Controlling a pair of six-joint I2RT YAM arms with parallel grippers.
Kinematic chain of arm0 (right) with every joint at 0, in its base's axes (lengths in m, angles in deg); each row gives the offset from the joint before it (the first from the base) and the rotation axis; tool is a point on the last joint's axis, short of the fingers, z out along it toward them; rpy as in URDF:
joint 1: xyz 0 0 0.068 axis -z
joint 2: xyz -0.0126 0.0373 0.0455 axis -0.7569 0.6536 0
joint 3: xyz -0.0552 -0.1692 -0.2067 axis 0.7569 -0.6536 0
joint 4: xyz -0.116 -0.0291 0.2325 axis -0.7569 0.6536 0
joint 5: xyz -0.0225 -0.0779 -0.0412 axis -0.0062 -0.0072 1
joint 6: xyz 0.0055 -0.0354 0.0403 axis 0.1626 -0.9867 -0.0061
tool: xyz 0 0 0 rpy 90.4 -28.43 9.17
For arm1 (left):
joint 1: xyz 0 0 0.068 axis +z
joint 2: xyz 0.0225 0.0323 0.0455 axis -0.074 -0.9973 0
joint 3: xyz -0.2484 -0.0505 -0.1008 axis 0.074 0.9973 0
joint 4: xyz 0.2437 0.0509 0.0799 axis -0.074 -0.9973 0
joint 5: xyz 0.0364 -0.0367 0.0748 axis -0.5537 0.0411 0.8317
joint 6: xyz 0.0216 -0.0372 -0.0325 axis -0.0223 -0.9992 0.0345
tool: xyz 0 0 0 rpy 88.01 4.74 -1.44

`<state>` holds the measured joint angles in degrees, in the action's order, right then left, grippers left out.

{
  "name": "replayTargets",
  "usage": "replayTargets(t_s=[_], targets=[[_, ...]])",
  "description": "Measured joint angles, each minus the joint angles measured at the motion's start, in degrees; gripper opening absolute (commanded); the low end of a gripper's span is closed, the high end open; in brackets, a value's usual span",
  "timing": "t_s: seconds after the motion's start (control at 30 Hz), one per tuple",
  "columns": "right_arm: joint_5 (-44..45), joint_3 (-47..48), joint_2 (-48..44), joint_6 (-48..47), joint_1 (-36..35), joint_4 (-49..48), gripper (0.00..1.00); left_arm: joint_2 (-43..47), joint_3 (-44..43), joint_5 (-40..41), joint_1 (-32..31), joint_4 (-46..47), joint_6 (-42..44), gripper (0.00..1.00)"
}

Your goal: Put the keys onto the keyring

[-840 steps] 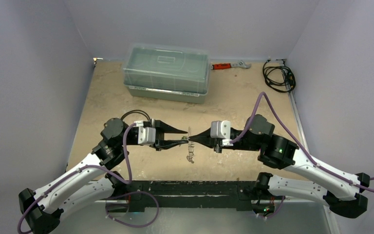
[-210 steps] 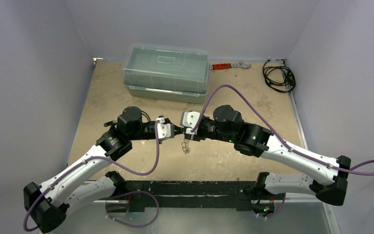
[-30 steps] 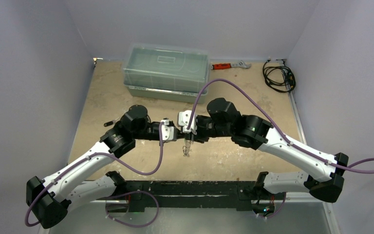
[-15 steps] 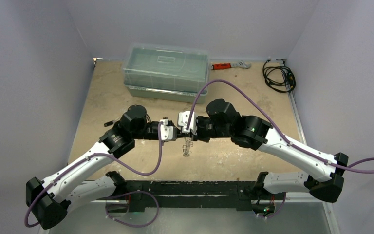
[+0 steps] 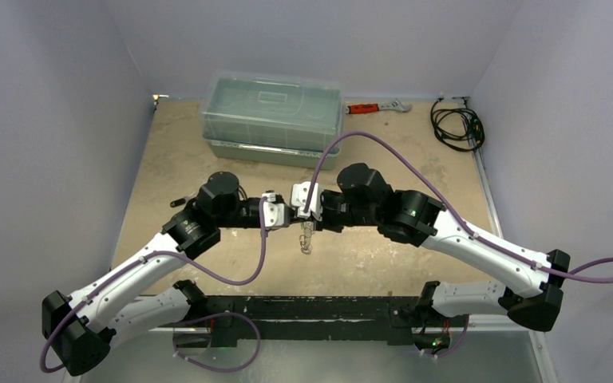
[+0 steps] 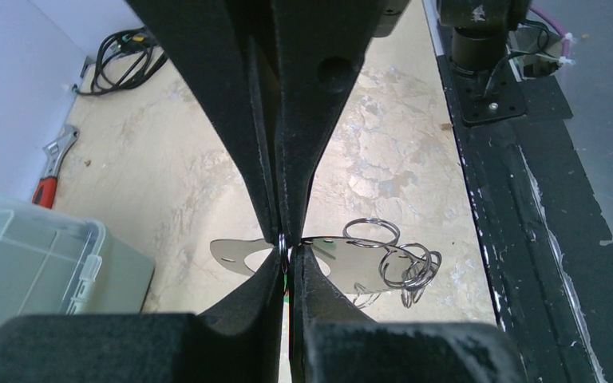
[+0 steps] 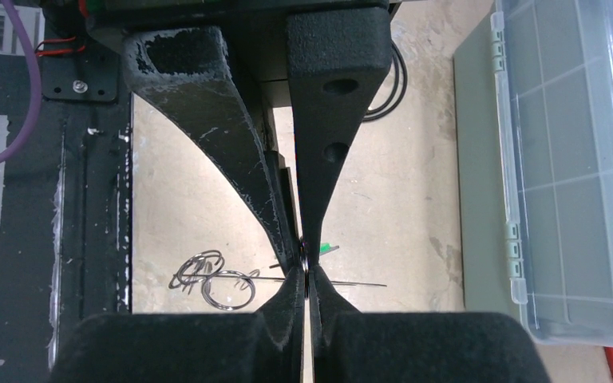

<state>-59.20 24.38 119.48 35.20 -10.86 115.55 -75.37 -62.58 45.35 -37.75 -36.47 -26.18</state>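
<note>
Both arms meet tip to tip at the centre of the top view, above the tan surface (image 5: 183, 159). Left jaws: closed, fingertips pressed together on a thin wire loop of the keyring (image 5: 306, 238). Right jaws: closed too, and in the right wrist view a small dark loop sits exactly where their tips meet. In the top view the keyring hangs just below that meeting point, slightly lower in frame than the two tips. In the left wrist view we see its flat oval tag (image 6: 343, 259) spreading to both sides of the tips, with a cluster of split rings (image 6: 405, 270) at its right end. A sliver of the green key (image 7: 327, 248) shows just right of the tips in the right wrist view; we cannot tell which jaws, if either, pinch it. In the top view, the lidded clear storage box (image 5: 273, 118) sits upper centre, the red-handled wrench (image 5: 377, 106) just right of it and the coiled black cable (image 5: 456, 126) in the upper right corner.
</note>
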Motion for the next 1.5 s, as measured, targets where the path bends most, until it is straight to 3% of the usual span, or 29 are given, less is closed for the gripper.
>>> replayTargets(t_s=[0.53, 0.63, 0.7, 1.0, 1.23, 1.5], targets=[[0.3, -14.5, -11.4, 2.6, -0.3, -23.6, 0.00, 5.7, 2.3, 2.6, 0.0, 8.4, -5.1, 0.00], [0.3, -16.8, -12.7, 3.9, -0.3, -27.1, 0.00, 5.9, 2.6, 2.2, 0.0, 9.5, -5.5, 0.22], [0.5, -18.3, -13.7, 4.9, -0.2, -29.6, 0.00, 6.0, 2.6, 1.6, 0.0, 10.2, -5.7, 0.26], [0.3, -20.1, -15.6, 7.4, 0.1, -34.6, 0.00, 6.8, 2.6, -0.1, 0.0, 13.1, -5.9, 0.20], [-0.2, -20.2, -16.8, 8.2, 0.1, -35.6, 0.00, 6.8, 2.6, 0.3, 0.0, 13.1, -5.6, 0.30], [-1.3, -20.5, -18.2, 8.9, 0.6, -38.0, 0.00, 6.9, 2.6, 1.3, 0.0, 12.9, -5.3, 0.27]])
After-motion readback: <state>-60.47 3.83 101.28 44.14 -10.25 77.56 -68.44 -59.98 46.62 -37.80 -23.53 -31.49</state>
